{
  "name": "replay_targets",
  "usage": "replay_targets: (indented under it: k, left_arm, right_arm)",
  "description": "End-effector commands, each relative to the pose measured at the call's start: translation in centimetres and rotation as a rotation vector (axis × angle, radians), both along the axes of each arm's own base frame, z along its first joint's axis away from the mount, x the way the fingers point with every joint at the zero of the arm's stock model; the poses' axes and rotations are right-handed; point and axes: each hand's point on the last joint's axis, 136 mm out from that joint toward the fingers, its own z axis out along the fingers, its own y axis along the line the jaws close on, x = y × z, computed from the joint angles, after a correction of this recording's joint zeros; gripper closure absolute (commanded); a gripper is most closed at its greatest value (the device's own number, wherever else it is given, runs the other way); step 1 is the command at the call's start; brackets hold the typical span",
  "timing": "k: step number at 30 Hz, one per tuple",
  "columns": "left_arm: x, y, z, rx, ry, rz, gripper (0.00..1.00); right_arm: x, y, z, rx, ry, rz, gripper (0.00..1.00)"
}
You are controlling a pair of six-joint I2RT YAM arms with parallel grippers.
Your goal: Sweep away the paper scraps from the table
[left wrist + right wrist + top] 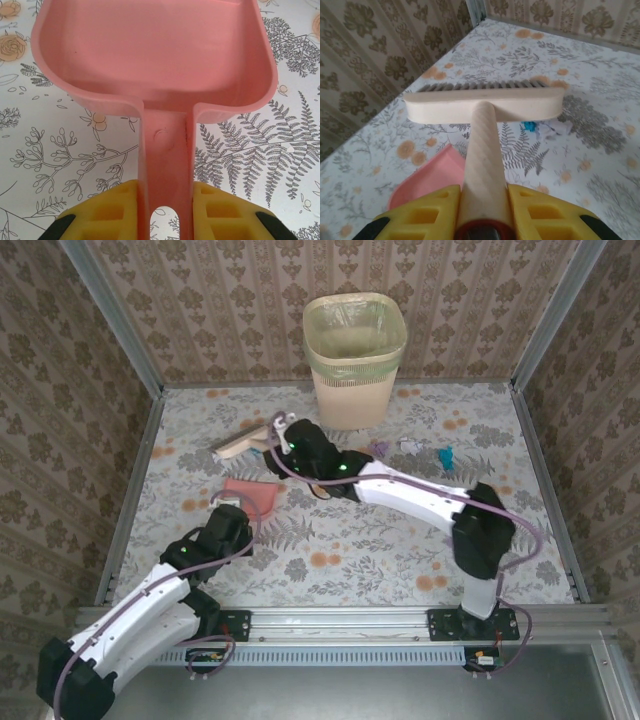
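My left fingers are clamped tight on the handle of the pink dustpan, which sits on the left side of the tabletop. My right fingers are closed snugly around the handle of the wooden brush, its head left of the bin. Three of the paper scraps, lilac, white and teal, lie in a loose row just right of the bin, apart from both tools.

one pink dustpan; one brush; one bin; five paper scraps
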Motion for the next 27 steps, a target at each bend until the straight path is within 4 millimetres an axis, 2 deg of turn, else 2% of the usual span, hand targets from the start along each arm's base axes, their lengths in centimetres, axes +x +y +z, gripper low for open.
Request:
replay_targets:
  k: [1, 4, 6, 13, 18, 21, 25, 27]
  left_arm:
    - [-0.1, 0.0, -0.4, -0.033, 0.021, 0.019, 1.00]
    - [0.0, 0.1, -0.4, -0.046, 0.027, 0.030, 1.00]
    - [0.0, 0.4, -0.5, -0.049, 0.029, 0.041, 1.00]
    - [0.0, 1.2, -0.4, -0.061, 0.018, 0.086, 1.00]
    - [-0.1, 1.2, -0.4, -0.074, 0.017, 0.088, 1.00]
    - [-0.1, 1.0, -0.4, -0.080, 0.021, 0.081, 1.00]
    - [-0.1, 0.8, -0.6, -0.086, 0.033, 0.068, 1.00]
    - [-0.2, 0.5, -0.8, -0.091, 0.041, 0.058, 1.00]
  right_arm:
    - [2.1, 2.1, 1.5, -0.011, -0.077, 0.022, 1.00]
    - [4.2, 4.2, 0.7, -0.038, -0.098, 0.045, 1.00]
    - [5.4, 5.6, -0.8, -0.069, -0.079, 0.061, 1.00]
    - [7.2, 9.5, -4.9, -0.118, -0.028, 0.151, 1.00]
    - [7.7, 9.4, -6.6, -0.141, 0.006, 0.135, 1.00]
    - [7.2, 8.9, -7.6, -0.154, 0.041, 0.129, 1.00]
    - [6.1, 7.6, -9.1, -0.176, 0.095, 0.117, 1.00]
    - [5.5, 6.5, -9.1, -0.167, 0.101, 0.103, 1.00]
